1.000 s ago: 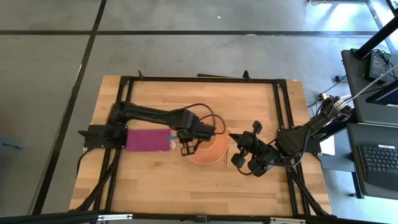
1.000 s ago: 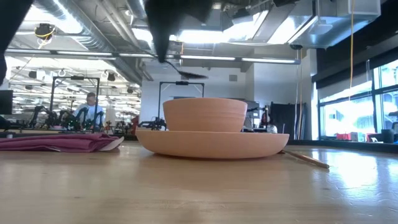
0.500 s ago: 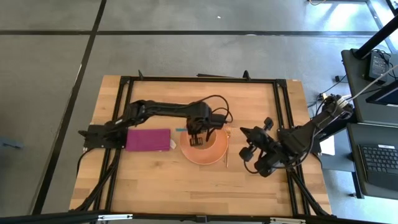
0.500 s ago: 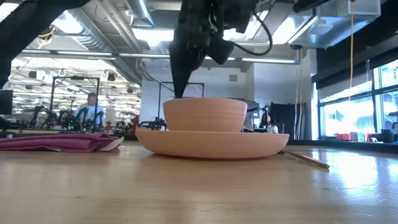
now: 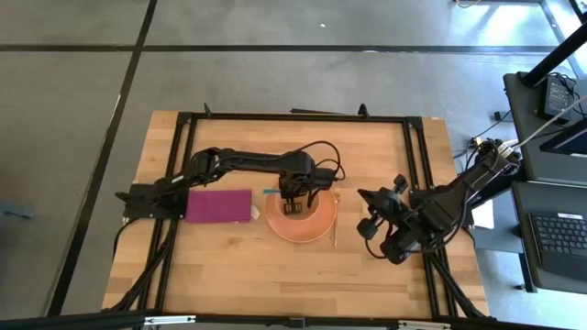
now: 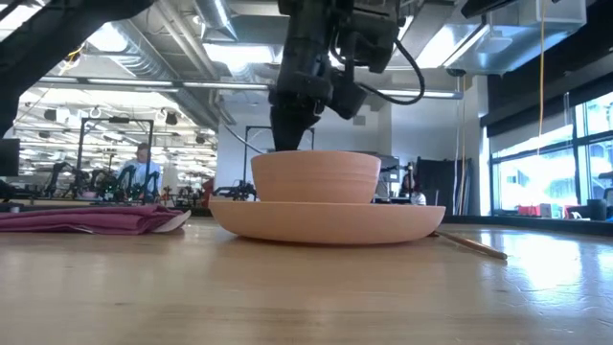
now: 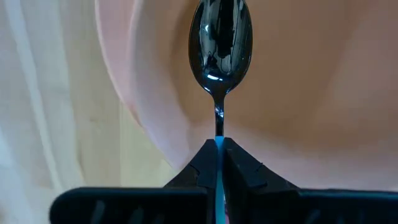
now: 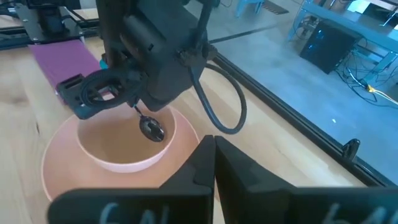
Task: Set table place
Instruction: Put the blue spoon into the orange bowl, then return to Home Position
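Note:
The salmon-orange bowl stands in the matching plate at the table's middle. My left gripper hangs over the bowl, shut on the blue-handled dark spoon, whose dark head reaches down inside the bowl. The magenta napkin lies flat left of the plate. The slim gold fork lies on the table right of the plate. My right gripper is shut and empty, right of the fork. My left gripper pinches the spoon's blue handle between its two fingers. The fingers point down from above, across the spoon. The spoon slants between them, its head down inside the bowl; whether it touches the bowl I cannot tell.
The light wood table has a black metal frame around it. Bare wood lies near and far of the plate. In the low view the plate and bowl stand in front, the napkin to one side, the fork to the other.
My left gripper has gone from the plate's napkin side to above the bowl and come down, carrying the spoon, whose head now hangs inside the bowl. My right gripper has drawn back a little toward the table's right edge.

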### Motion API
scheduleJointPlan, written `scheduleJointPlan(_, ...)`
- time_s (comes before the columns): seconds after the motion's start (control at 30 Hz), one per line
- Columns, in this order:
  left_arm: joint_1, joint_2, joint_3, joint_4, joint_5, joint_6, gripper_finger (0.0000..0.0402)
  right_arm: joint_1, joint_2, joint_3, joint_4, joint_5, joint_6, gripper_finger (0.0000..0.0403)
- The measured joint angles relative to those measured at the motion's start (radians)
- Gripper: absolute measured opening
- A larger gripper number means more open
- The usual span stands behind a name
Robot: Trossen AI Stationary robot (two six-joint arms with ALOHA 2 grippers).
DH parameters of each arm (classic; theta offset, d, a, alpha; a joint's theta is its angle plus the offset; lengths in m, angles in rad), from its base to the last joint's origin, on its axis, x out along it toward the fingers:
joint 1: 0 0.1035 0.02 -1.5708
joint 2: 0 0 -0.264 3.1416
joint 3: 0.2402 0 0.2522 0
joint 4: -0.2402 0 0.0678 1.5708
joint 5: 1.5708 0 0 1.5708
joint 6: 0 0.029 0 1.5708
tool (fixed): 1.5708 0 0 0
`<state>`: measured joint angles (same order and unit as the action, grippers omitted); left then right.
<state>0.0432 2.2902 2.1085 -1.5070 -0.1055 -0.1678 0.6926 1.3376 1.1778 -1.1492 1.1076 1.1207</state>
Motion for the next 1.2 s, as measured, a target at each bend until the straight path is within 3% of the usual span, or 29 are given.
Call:
scheduleJointPlan(0.17, -0.009, 0.0, 0.0, 0.026, 0.074, -0.007, 0.0027, 0.0, 0.0, 0.0, 0.0, 0.0, 0.001, 0.001)
scheduleJointPlan(0.43, -0.014, 0.0, 0.0, 0.063, 0.075, -0.006, 0.0045, 0.0, 0.0, 0.0, 0.002, 0.0, 0.001, 0.001)
scheduleJointPlan(0.73, -0.017, -0.011, 0.009, 0.042, 0.038, -0.032, 0.004, 0.0, 0.0, 0.0, 0.003, 0.0, -0.001, 0.001)
scheduleJointPlan(0.87, -0.021, -0.012, 0.101, -0.073, 0.034, -0.064, 0.003, 0.0, 0.0, 0.0, 0.001, 0.0, -0.002, 0.001)
scheduleJointPlan(1.0, -0.035, -0.05, 0.214, -0.063, 0.037, -0.089, 0.002, 0.005, -0.003, 0.0, -0.018, -0.003, -0.034, 0.001)
scheduleJointPlan(1.2, -0.055, -0.275, 0.223, -0.068, 0.015, -0.064, 0.0003, 0.025, -0.056, 0.0, -0.034, -0.202, -0.118, 0.001)
